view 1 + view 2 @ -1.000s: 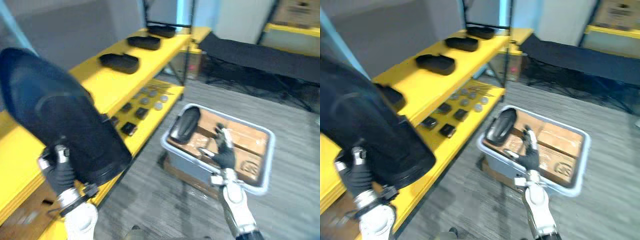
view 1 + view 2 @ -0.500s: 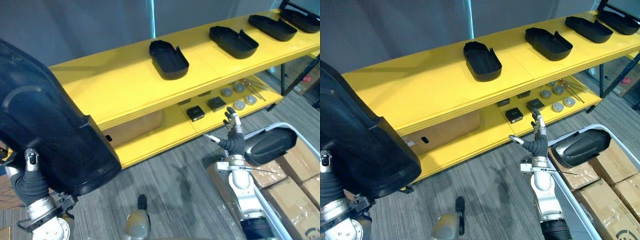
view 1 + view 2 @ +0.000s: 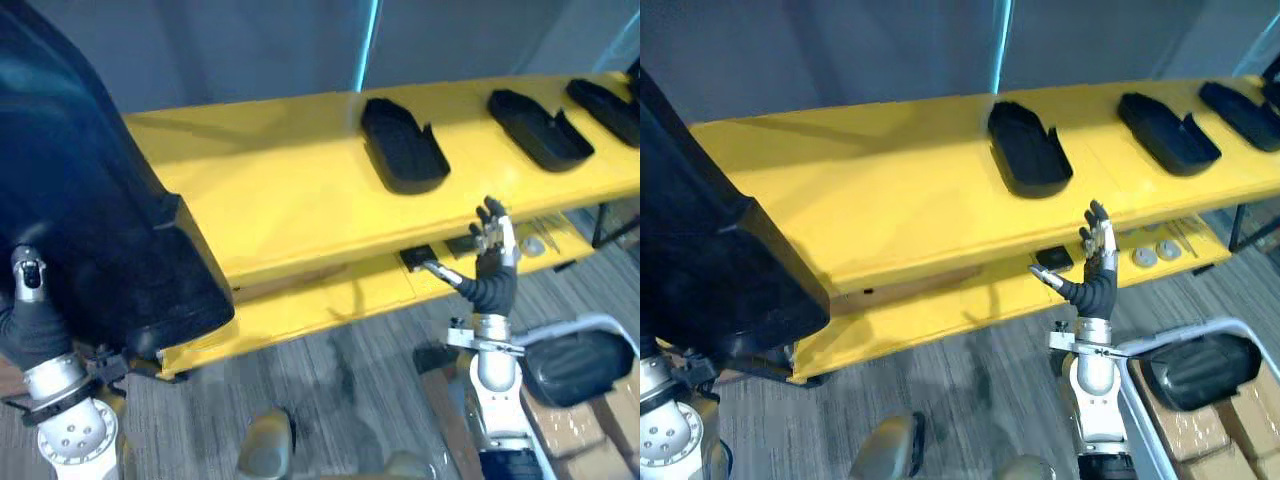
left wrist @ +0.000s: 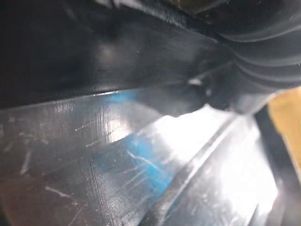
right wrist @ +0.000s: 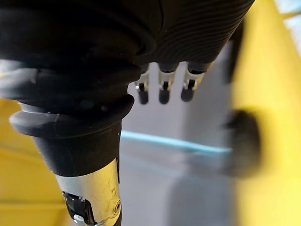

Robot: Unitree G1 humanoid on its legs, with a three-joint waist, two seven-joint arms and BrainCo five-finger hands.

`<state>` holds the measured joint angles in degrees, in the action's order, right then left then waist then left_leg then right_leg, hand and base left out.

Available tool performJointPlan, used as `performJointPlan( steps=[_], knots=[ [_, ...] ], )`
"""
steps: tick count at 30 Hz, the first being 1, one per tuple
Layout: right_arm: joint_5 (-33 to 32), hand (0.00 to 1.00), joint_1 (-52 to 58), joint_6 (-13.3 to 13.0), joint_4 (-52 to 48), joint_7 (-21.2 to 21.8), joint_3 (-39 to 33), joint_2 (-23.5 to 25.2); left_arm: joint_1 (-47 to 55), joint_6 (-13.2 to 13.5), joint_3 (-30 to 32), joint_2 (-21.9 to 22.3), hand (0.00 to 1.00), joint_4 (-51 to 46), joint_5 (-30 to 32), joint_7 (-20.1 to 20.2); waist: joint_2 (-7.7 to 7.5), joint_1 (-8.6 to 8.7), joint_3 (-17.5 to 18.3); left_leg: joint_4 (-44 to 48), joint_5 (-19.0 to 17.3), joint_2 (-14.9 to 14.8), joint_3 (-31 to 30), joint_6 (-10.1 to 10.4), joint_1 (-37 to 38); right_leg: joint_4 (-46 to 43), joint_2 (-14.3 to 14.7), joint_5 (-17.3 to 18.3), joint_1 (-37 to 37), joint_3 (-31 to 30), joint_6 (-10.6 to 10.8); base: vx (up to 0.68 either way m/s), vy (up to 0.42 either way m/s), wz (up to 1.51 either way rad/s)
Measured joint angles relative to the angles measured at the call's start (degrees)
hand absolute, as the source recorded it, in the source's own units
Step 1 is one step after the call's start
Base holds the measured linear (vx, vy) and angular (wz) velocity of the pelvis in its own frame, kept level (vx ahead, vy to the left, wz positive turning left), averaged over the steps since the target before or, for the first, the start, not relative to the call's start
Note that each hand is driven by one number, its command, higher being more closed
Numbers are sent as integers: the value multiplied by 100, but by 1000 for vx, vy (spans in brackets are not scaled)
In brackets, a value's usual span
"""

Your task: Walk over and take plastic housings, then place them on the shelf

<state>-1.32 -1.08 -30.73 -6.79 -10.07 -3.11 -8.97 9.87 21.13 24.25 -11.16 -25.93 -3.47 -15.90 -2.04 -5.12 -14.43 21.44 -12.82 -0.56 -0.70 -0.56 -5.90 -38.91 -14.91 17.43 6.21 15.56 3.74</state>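
OK, left hand (image 3: 32,320) is carrying the big black housing (image 3: 90,190) by the yellow shelf's (image 3: 280,190) left end; its grip is hidden, can't tell. Right hand (image 3: 492,262) is hovering spread wide, empty, at the shelf's front edge.

View swung round: shelf (image 3: 290,200) now runs level across frame. Black housing (image 3: 90,200) at left looms larger, reaching top edge. Right hand (image 3: 490,265) now against top shelf edge, centre right. Bin (image 3: 1185,334) now in lower-right corner.
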Motion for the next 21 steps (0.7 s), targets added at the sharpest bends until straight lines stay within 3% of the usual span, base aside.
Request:
performJointPlan(
  steps=[2,3,4,5,6,7,9,11,14,17,21],
  knots=[
    [24,0,-175,-30,3,-30,-252,-342,-409,-41,-256,-32,100,345,-20,-25,97,155,23,2,-34,-23,-408,93,9,693,243,-10,520,-408,7,344,-58,109],
    [51,0,-245,-29,11,-81,-352,-432,-551,-64,-366,-61,100,490,-25,-28,116,199,28,3,-57,-36,-554,242,29,1009,320,-106,669,-708,140,359,-157,127],
    [117,0,-330,-31,12,-170,-491,-460,-588,-93,-516,-123,100,628,-57,15,96,262,39,10,-136,-58,-698,401,109,1577,393,-404,636,-970,284,304,-187,97],
    [205,0,-382,-35,11,-251,-552,-461,-581,-95,-582,-157,100,675,-65,66,60,268,59,21,-195,-69,-749,501,179,1888,397,-698,564,-1015,264,328,-293,105],
    [350,0,-466,-36,6,-389,-593,-488,-548,-118,-696,-242,100,713,-90,147,-94,283,153,94,-333,-62,-845,724,220,2305,378,-1718,450,-1041,378,305,-344,92],
    [470,0,-541,-25,8,-488,-647,-710,-492,-130,-900,-42,100,789,-107,238,196,290,227,87,-381,-408,-815,875,219,2334,579,-1651,249,-710,316,294,-349,90],
    [476,0,-668,78,-135,-544,-729,-1031,-483,-146,-1109,23,100,797,-101,395,400,298,343,-308,-141,-761,-387,1087,281,2684,738,-1658,-9,-410,228,210,-285,62],
    [462,0,-699,216,-439,-581,-1024,-1157,-627,-142,-1233,30,100,787,-97,552,491,399,389,-811,202,-891,183,1064,501,2881,750,-1651,-294,-138,189,159,-201,63],
    [214,0,-710,244,-949,-502,-1452,-1180,-817,-140,-1199,27,100,718,-103,602,523,454,409,-1104,335,-876,447,960,727,2961,762,-1620,-423,-108,141,83,-51,11],
    [176,0,-628,248,-1311,-402,-1609,-1177,-801,-364,-1176,22,100,682,-63,680,490,535,390,-1129,335,-809,554,959,783,3014,699,-1620,-427,-176,144,7,38,-17],
    [-149,0,-152,248,-1797,-6,-1706,-1079,-746,-928,-1158,-42,100,663,7,1106,480,614,395,-1187,309,-775,785,911,896,3079,721,-1647,-388,-367,188,-23,28,-23]
  ],
)
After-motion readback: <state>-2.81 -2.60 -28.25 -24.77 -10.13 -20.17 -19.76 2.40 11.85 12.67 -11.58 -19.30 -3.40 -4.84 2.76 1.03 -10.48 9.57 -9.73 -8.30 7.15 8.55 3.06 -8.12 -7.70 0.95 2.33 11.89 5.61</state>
